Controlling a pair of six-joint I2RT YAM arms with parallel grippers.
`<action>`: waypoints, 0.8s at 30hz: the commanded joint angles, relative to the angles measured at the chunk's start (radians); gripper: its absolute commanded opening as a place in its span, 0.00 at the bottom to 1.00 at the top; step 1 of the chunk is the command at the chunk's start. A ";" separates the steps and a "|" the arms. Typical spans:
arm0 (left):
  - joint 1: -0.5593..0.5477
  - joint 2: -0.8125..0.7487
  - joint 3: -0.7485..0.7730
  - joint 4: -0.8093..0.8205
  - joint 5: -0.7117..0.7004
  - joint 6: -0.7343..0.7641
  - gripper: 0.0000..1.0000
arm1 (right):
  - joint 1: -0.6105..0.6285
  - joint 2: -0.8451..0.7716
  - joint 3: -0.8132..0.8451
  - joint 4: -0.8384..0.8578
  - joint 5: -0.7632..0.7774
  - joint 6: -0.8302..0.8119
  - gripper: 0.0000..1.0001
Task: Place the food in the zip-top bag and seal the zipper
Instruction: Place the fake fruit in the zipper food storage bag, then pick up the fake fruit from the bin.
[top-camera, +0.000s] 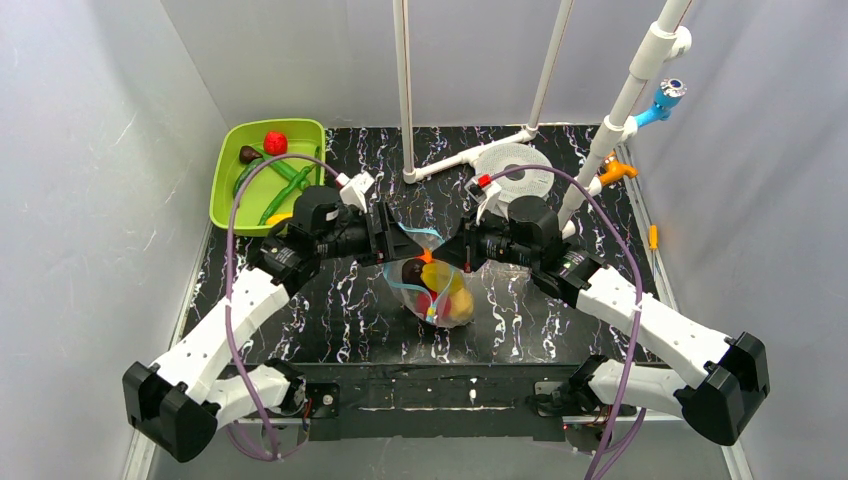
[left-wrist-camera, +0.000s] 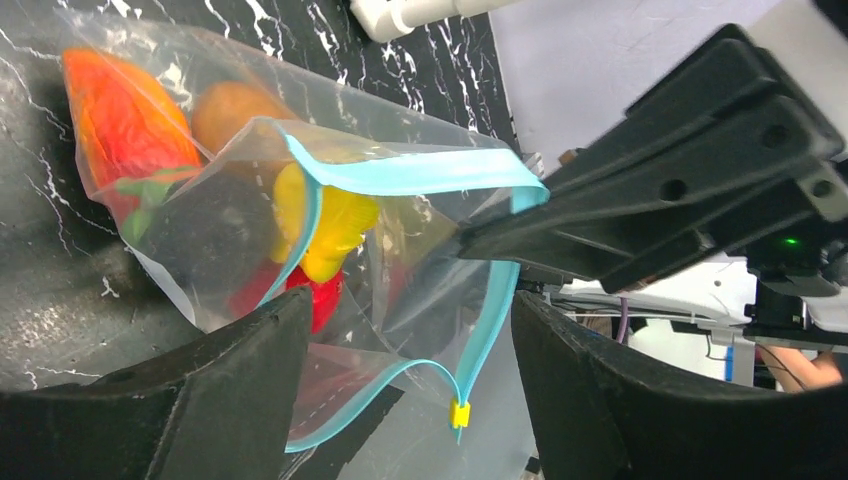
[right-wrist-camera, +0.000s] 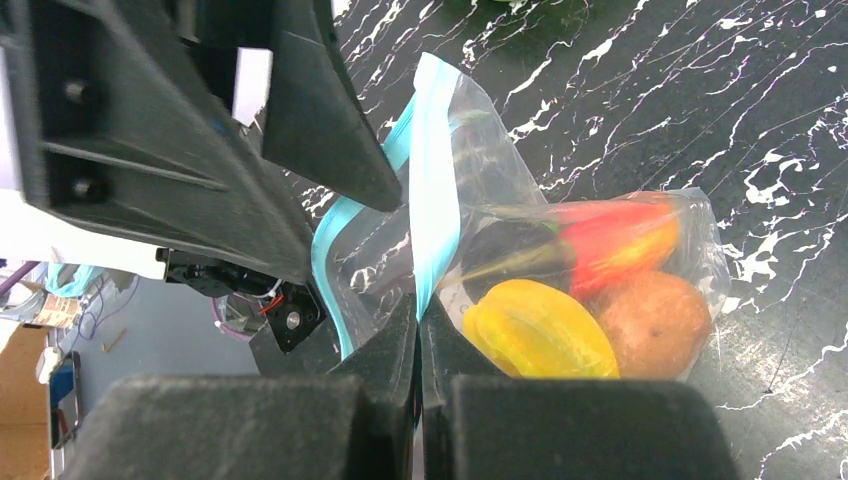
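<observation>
The zip-top bag (top-camera: 440, 295) lies at the table's middle with its mouth raised between both grippers. It holds a yellow star fruit (right-wrist-camera: 540, 335), a red-orange pepper (right-wrist-camera: 615, 235), a brown round fruit (right-wrist-camera: 650, 320) and a dark item (left-wrist-camera: 210, 230). My right gripper (right-wrist-camera: 419, 305) is shut on the light-blue zipper (right-wrist-camera: 432, 200) at the mouth edge. My left gripper (left-wrist-camera: 410, 310) is open, its jaws wide apart on either side of the gaping mouth. The zipper (left-wrist-camera: 400, 175) loops open there, with a small yellow slider (left-wrist-camera: 459, 413) at its end. In the top view the left gripper (top-camera: 408, 243) and right gripper (top-camera: 452, 252) face each other.
A lime-green tray (top-camera: 228, 190) stands at the back left with a red ball (top-camera: 275, 142), a brown item (top-camera: 248, 154) and green beans (top-camera: 285, 185). White poles (top-camera: 405, 90) and a white round piece (top-camera: 515, 165) stand behind the bag. Orange (top-camera: 617, 172) and blue (top-camera: 665, 98) fittings are at the back right.
</observation>
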 joint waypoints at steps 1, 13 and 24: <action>-0.006 -0.090 0.090 -0.043 -0.033 0.115 0.72 | -0.003 -0.023 -0.013 0.063 -0.003 0.006 0.01; -0.004 -0.308 0.177 -0.199 -0.602 0.385 0.92 | -0.003 -0.027 -0.024 0.057 0.011 0.001 0.01; 0.025 -0.212 0.073 -0.172 -0.945 0.511 0.98 | -0.003 -0.012 -0.024 0.052 0.004 -0.014 0.01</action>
